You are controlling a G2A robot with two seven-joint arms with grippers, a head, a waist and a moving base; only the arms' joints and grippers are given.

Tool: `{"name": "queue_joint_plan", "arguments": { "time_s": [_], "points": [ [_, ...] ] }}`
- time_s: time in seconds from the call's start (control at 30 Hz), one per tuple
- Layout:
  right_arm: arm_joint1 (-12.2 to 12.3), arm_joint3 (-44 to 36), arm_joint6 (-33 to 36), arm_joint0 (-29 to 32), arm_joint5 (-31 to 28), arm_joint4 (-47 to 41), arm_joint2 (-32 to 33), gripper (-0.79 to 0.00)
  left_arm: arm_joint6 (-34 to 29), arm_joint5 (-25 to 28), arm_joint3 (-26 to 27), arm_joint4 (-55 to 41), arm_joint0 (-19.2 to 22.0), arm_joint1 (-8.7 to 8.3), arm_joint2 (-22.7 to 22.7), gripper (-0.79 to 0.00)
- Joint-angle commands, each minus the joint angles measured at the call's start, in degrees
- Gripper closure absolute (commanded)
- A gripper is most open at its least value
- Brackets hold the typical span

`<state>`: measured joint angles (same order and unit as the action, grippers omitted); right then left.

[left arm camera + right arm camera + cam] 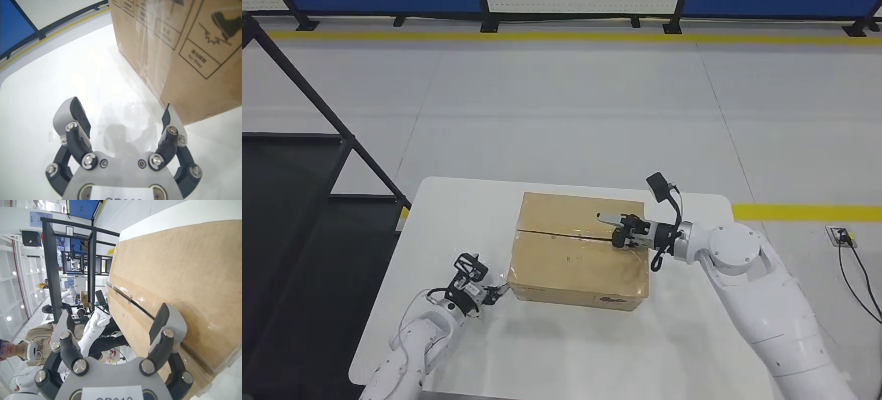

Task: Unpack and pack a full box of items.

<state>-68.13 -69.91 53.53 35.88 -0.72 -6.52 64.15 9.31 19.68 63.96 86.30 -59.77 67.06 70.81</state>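
Closed brown cardboard box (580,255), seam taped, sat on white worktop (442,300).
Left gripper (121,108) wide beside its near corner; right gripper (114,308) wide over the seam.

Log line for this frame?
box: shut, on table | left gripper: jaws open, beside box corner | right gripper: jaws open, over top seam

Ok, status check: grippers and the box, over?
Left gripper open, low beside box corner. Right gripper open, over box top seam. Box closed, flaps down, on table.
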Motion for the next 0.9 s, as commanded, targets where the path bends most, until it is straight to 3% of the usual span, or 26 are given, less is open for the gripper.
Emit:
{"name": "queue_joint_plan", "arguments": {
  "time_s": [0.0,0.23,0.67,0.87],
  "points": [
    [0.0,0.0,0.0,0.0,0.0,0.0,0.0,-0.785,0.84,-1.65,-0.72,0.38,0.42,0.32,-0.92,-0.785],
    [0.0,0.0,0.0,0.0,0.0,0.0,0.0,-0.785,1.29,-5.12,-3.14,-0.31,2.12,1.27,-2.71,-0.785],
    [0.0,0.0,0.0,0.0,0.0,0.0,0.0,-0.785,1.49,-16.97,-6.47,-8.65,5.05,3.53,-2.72,-0.785],
    [0.0,0.0,0.0,0.0,0.0,0.0,0.0,-0.785,0.77,-15.23,-7.27,-10.34,6.27,4.38,-4.24,-0.785]
  ]
}}
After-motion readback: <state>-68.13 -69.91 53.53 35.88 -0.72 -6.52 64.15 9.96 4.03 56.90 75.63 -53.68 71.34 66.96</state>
